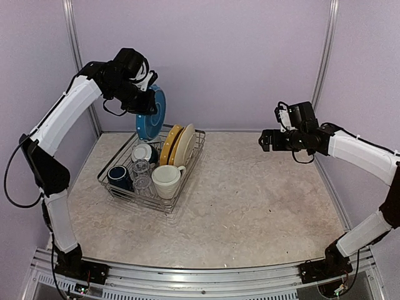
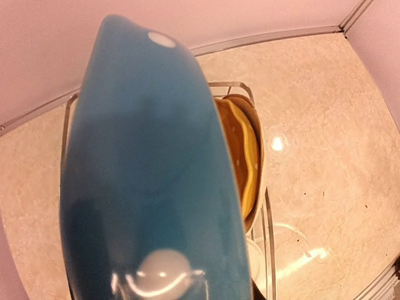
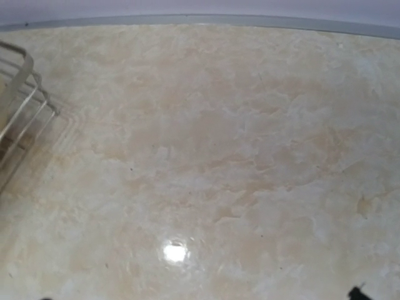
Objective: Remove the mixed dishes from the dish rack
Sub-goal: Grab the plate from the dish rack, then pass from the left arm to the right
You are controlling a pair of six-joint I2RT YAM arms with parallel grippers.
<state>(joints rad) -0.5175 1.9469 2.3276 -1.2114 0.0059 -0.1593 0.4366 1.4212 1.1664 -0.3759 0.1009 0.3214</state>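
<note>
My left gripper (image 1: 144, 94) is shut on the blue plate (image 1: 152, 115) and holds it on edge in the air above the far left end of the dish rack (image 1: 133, 196). In the left wrist view the blue plate (image 2: 150, 181) covers the left and middle of the frame and hides the fingers. The yellow dotted plate (image 1: 170, 145) and the cream plate (image 1: 185, 145) stand upright in the rack. Also in the rack are the large cream mug (image 1: 166, 180), the navy mug (image 1: 119, 176), two clear glasses (image 1: 142, 174) and a white-lined bowl (image 1: 144, 152). My right gripper (image 1: 265, 140) is open and empty, high over the table's right side.
The rack sits left of centre on the marbled table (image 1: 250, 200). Its corner shows at the left edge of the right wrist view (image 3: 22, 94). Purple walls close in at the back and on both sides.
</note>
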